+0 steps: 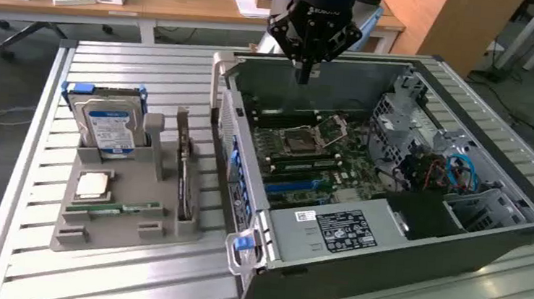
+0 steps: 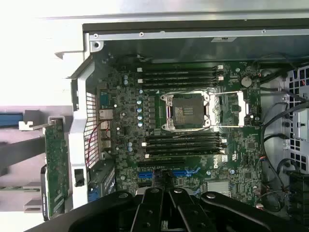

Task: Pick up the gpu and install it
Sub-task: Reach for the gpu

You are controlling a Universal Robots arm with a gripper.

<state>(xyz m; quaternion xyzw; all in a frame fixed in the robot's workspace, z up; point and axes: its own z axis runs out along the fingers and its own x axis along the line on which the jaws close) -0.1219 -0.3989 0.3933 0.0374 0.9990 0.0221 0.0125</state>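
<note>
The gpu (image 1: pixel 184 164) stands on edge in a slot of the grey holder (image 1: pixel 76 234), on the table at the exterior view's left of the open computer case (image 1: pixel 382 275). In the wrist view the gpu (image 2: pixel 55 164) shows as a green board outside the case wall. My gripper (image 1: pixel 302 76) hangs over the far end of the case, above the motherboard (image 1: pixel 306 153) and well apart from the gpu. Its fingers are shut with nothing between them. In the wrist view the gripper (image 2: pixel 165 180) points down over the blue slots (image 2: pixel 145 174) of the motherboard (image 2: pixel 193 145).
The holder also carries a hard drive (image 1: pixel 109 125) with a blue-white label, a processor (image 1: pixel 93 183) and a green memory stick (image 1: pixel 112 208). The case's upright side walls and drive cage (image 1: pixel 414 126) surround the board. Desks with clutter stand behind the slatted table (image 1: pixel 138 73).
</note>
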